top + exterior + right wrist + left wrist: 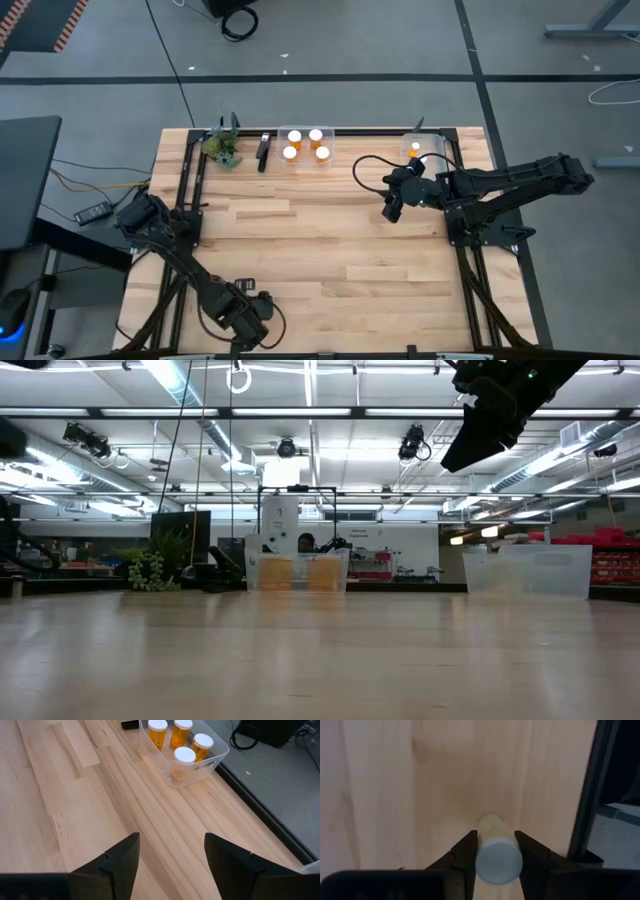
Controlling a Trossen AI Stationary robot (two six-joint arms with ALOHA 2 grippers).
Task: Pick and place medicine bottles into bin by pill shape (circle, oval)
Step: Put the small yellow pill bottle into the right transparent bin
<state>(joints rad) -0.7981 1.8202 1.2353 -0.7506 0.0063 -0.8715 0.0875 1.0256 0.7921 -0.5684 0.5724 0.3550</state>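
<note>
- The left gripper (497, 865) is working at the near left corner of the wooden counter (330, 250), close to its front edge; its fingers (465, 857) are sitting tight against both sides of a medicine bottle (497, 855), so I am judging it gripped.
- That bottle is upright between the fingers, white cap (498, 862) facing the wrist and the pale orange body pointing down at the counter.
- What could be going wrong: the fingers are pinching a round, smooth body near the cap end; I would be worrying about it rolling or pivoting out on the lift; a drop this near the front edge could be sending it off the counter.
- Sorting is a second risk; the pills inside are not showing here, so I cannot tell circle from oval, and the wrong bin is possible.
- The right gripper (170, 860) is hanging above the counter's middle right with its fingers spread wide and nothing between them.
- A clear bin (212, 757) at the far edge is holding 4 upright bottles (184, 760), orange with white caps; a 2nd clear bin (425, 148) at the far right seems to be holding 1 more.
</note>
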